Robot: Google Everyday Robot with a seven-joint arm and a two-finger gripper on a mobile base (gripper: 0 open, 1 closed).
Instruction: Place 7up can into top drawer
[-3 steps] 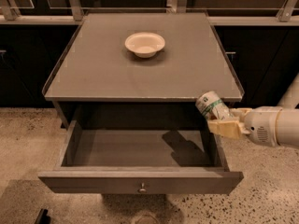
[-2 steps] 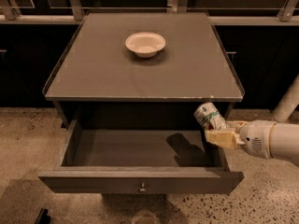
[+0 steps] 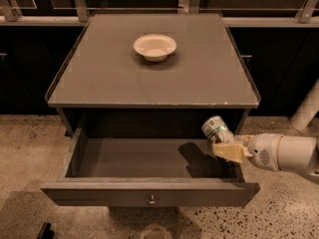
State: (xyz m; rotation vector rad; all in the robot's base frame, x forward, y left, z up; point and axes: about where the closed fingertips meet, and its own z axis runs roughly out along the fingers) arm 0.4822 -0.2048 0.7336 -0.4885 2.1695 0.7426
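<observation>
**A:** Beneath and to the left of the gripper point(image 3: 223, 146), the top drawer point(image 3: 149, 193) is seen pulled well out of the cabinet, with its flat grey-brown front panel turned toward the camera.

**B:** And a small round knob point(image 3: 152, 200) is picked out at the centre of that panel, lower than the gripper and to its left.

**A:** Higher up, again to the gripper's left, a cream-white bowl point(image 3: 155, 47) is found standing upright on the cabinet top point(image 3: 99, 83), well apart from everything else.

**B:** Now the 7up can point(image 3: 216, 129). Where is it placed?

**A:** It is held right at the gripper's tip, just above the fingers. It is tilted, with a silvery end pointed up and to the left, and the green and white label can be made out. It is hung over the right end of the open drawer, just below the front edge of the cabinet top. A dark shadow point(image 3: 192, 153) is cast on the drawer floor immediately to the gripper's left.

**B:** And how is the gripper set?

**A:** It is pinched onto the can, with the cream-coloured fingers point(image 3: 230, 151) pressed against the can's lower part. The drawer's right wall is crossed at that spot. Behind the gripper, to the right, the white arm point(image 3: 284, 152) is seen stretched out over the speckled floor point(image 3: 289, 213).
</observation>
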